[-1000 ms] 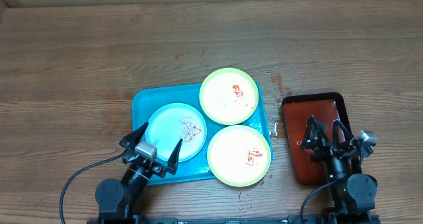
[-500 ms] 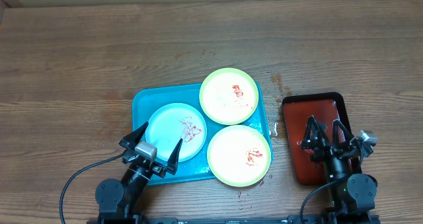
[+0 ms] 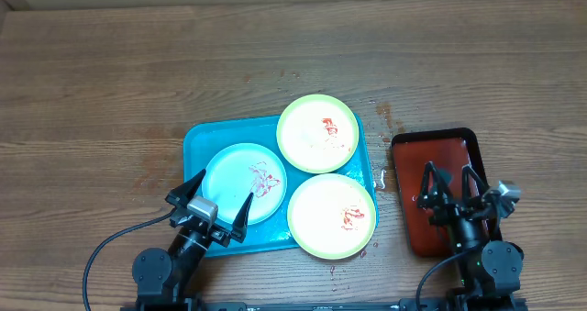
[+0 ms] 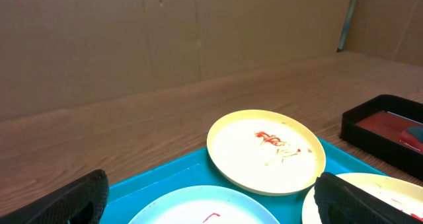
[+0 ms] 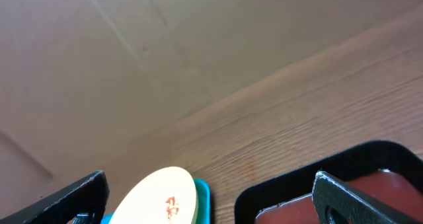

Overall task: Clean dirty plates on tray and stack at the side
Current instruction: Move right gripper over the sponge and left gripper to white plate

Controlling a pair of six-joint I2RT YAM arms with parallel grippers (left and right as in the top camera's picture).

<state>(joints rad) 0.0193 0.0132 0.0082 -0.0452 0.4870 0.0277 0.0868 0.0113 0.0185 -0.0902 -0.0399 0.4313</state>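
The turquoise tray (image 3: 194,138) holds three plates with red sauce smears. The pale blue plate (image 3: 244,183) lies at the tray's left, a lime-rimmed plate (image 3: 317,133) at its far right, and another lime-rimmed plate (image 3: 332,216) at its near right, overhanging the rim. My left gripper (image 3: 211,201) is open and empty at the tray's near left corner, just before the blue plate (image 4: 205,209). My right gripper (image 3: 450,184) is open and empty over the dark red tray. The far plate shows in the left wrist view (image 4: 266,151) and in the right wrist view (image 5: 158,199).
A dark red tray with a black rim (image 3: 470,137) lies right of the turquoise tray, seen too in the left wrist view (image 4: 383,128) and the right wrist view (image 5: 291,184). Small red spatters dot the wood between the trays (image 3: 383,118). A cardboard wall stands behind the table.
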